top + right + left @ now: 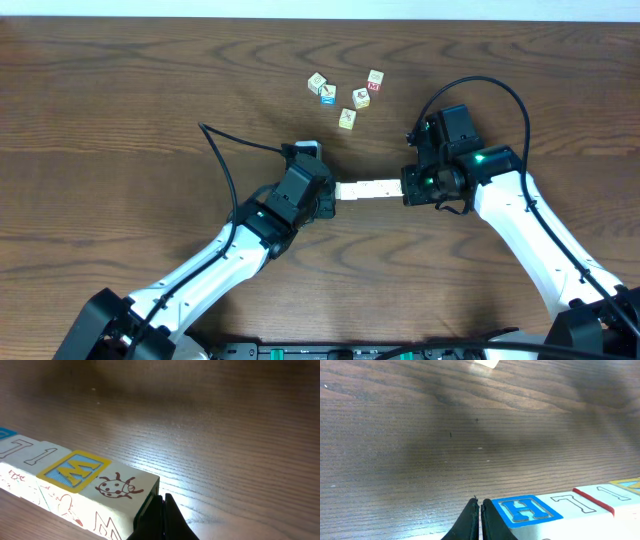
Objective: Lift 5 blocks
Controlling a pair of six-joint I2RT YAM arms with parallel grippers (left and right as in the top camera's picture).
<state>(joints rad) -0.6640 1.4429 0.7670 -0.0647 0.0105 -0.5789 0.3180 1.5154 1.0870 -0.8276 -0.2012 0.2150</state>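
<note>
Left tool (330,193): fingers pressed together, tip butted against the blue H end of the row of blocks (366,188). Right tool (406,186): fingers also pressed together, tip against the ladybird end. Five blocks sit end to end, squeezed between the two tools near the middle of the surface (120,100). The row clears the wood. Loose cubes (347,119) are clustered beyond the row, apart from it.
</note>
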